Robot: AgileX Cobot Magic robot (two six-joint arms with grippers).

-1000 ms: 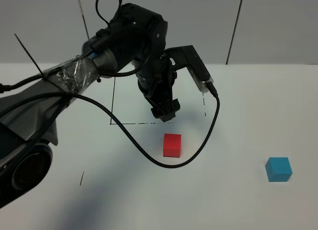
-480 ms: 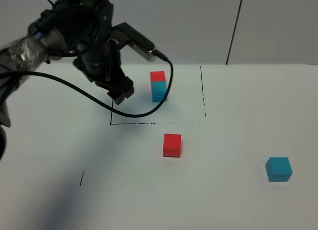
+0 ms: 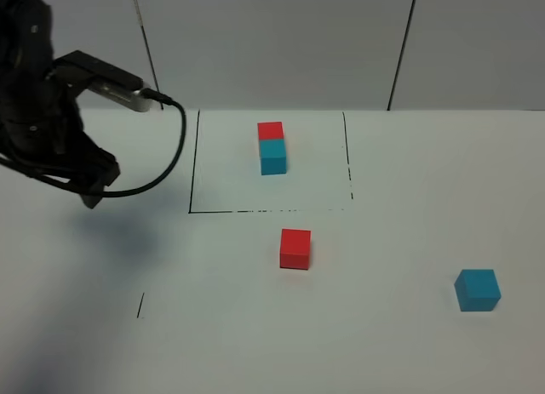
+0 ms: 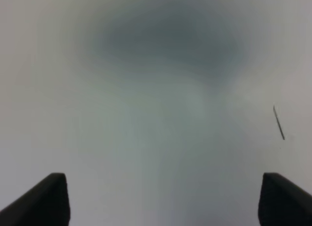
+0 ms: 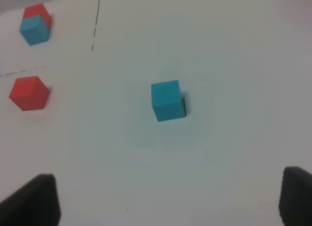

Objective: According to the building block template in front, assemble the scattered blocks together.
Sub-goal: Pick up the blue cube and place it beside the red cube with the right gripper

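Exterior high: end effector (image 3: 94, 190) farther left

I work in a robotics lab: a bare white worktop (image 3: 400, 351) inked with a black rectangle (image 3: 255, 212), grey wall panels (image 3: 272, 45) behind, a black cable (image 3: 181, 130) trailing from my arm (image 3: 43, 130).

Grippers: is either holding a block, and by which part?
Nothing is held. Left gripper and right gripper are open, empty; red cube and cyan cube lie untouched.
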